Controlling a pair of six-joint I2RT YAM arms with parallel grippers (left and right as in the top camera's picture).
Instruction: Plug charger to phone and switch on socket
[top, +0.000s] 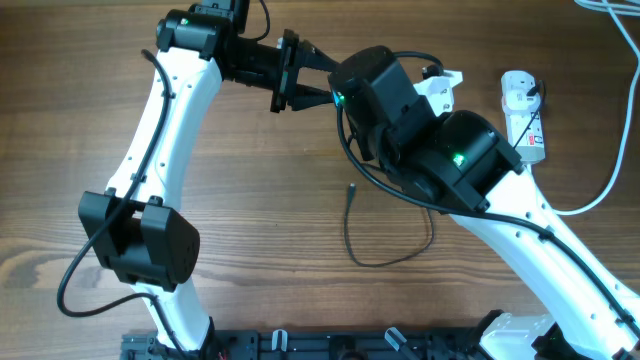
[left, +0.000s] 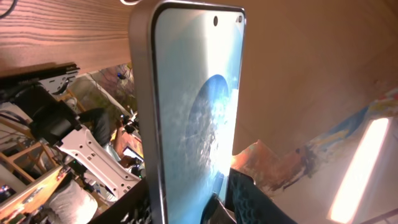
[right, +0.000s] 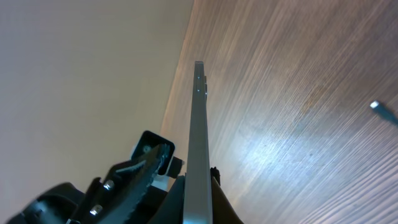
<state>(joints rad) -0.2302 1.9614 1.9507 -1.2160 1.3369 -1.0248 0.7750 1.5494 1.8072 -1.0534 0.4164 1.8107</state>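
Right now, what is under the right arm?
The charger cable loops across the table and slips under the right arm; its plug tip lies clear. The cable's onward path is covered.

Socket (top: 524, 125): on the table (top: 250, 180), far-right part, toward the back edge.
Plug adapter (top: 519, 88): on the socket's back end.
Cord (top: 628, 140): curves round the socket's right side, back edge to front.
Charger (top: 349, 228): flat on the table, well left of the socket and nearer the front edge.
Phone (left: 193, 112): off the table, well left of the socket, behind the charger.
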